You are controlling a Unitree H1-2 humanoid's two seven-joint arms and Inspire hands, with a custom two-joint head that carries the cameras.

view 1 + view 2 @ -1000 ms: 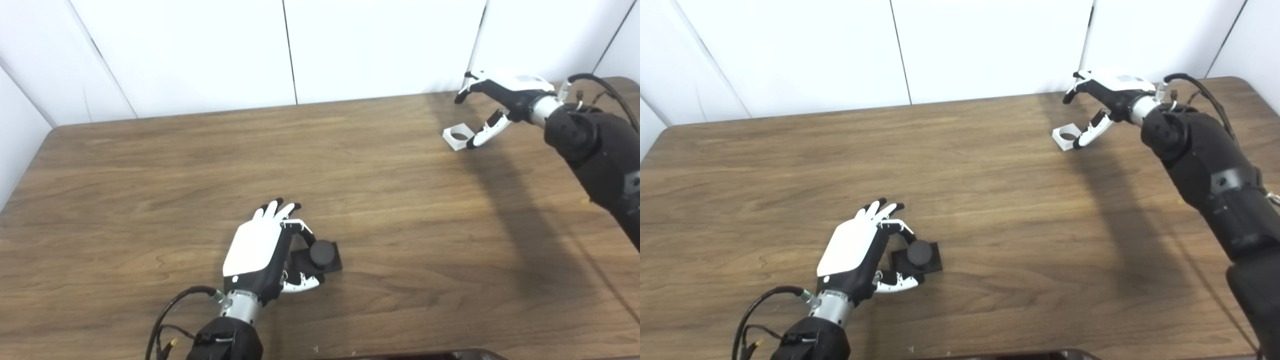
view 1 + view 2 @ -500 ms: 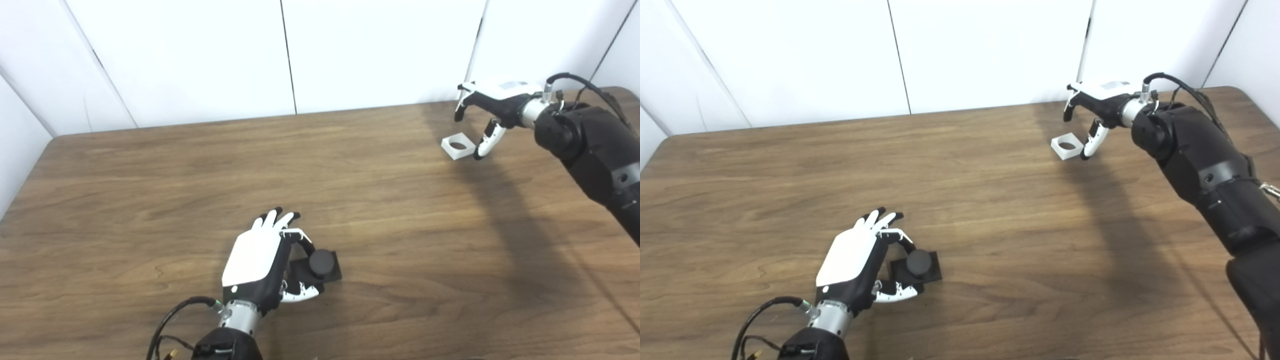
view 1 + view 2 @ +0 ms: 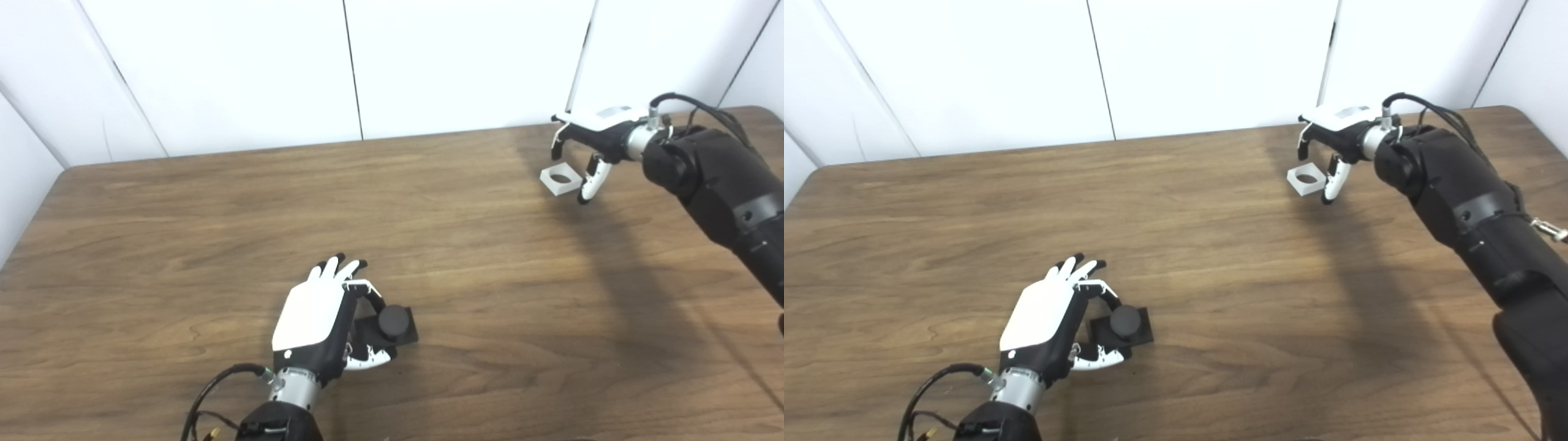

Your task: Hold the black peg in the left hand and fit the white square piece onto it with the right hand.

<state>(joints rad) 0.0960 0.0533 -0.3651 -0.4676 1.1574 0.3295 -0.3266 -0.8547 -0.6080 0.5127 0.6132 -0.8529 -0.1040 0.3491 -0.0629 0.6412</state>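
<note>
The black peg (image 3: 393, 321), a round post on a square black base, stands on the wooden table (image 3: 184, 233) at front centre. My left hand (image 3: 315, 318) lies at its left side, with a curled finger and the thumb pinching the base and the other fingers stretched out. The white square piece (image 3: 560, 179) with a round hole lies flat at the far right. My right hand (image 3: 597, 131) hovers over it, open. Its fingers arch down behind the piece and its thumb (image 3: 588, 184) hangs just right of it, not gripping.
White wall panels (image 3: 459, 61) rise right behind the table's far edge, close to the right hand. The right forearm (image 3: 723, 184) crosses the table's right side. Cables (image 3: 208, 392) trail from the left wrist at the front edge.
My right hand has turned and sunk a little over the white piece and its fingers have curled downward. The piece, the peg and the left hand have stayed put; the camera tilted slightly at first.
</note>
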